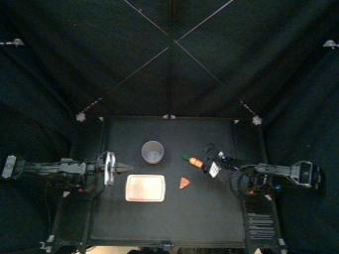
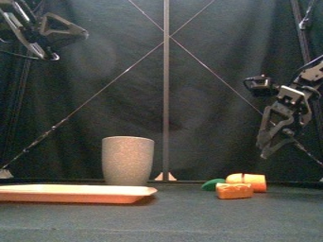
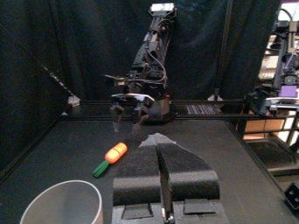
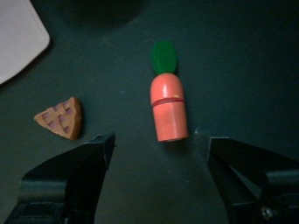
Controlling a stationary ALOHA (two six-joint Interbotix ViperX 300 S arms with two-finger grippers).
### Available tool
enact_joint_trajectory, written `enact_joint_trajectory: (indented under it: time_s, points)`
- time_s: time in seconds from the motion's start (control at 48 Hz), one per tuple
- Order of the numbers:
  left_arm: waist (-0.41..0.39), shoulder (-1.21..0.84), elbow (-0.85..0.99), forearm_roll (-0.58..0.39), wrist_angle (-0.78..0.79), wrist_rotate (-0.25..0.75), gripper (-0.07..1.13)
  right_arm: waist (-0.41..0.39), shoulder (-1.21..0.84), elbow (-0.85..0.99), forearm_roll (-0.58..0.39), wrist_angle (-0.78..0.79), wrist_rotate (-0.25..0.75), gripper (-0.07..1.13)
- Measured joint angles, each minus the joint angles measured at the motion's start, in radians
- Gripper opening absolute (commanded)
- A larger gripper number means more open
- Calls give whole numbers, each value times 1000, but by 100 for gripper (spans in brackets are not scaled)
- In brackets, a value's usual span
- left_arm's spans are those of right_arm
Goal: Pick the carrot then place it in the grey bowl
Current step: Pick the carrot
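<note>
Fingers (image 4: 73,179) of right gripper (image 4: 162,143) spread wide above carrot (image 4: 167,105) — untouched, left fingers (image 3: 187,175) pressed together — empty

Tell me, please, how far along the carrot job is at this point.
Done: nothing yet; the carrot lies on the table, apart from the grey bowl. In hand: the right gripper hangs open above the carrot. Left: grasp, lift and drop it in the bowl. The left gripper rests shut at the left.

The right arm (image 1: 272,175) reaches inward, wrist pitched down; the right gripper (image 4: 162,144) hangs low with its jaws spread wide. The left arm (image 1: 54,167) rests at its own side, held high; the left gripper (image 3: 163,162) has its jaws pressed together.
</note>
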Motion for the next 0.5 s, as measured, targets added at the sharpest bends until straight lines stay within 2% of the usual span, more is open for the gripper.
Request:
enact_joint_trajectory:
  time_s: [0.208,0.5]
  points:
    - [0,0,2,3,0,0,-3,-29,124,-49,-3,-40,0,104]
    - [0,-2,2,3,0,0,-3,-26,293,-100,-8,-44,-2,103]
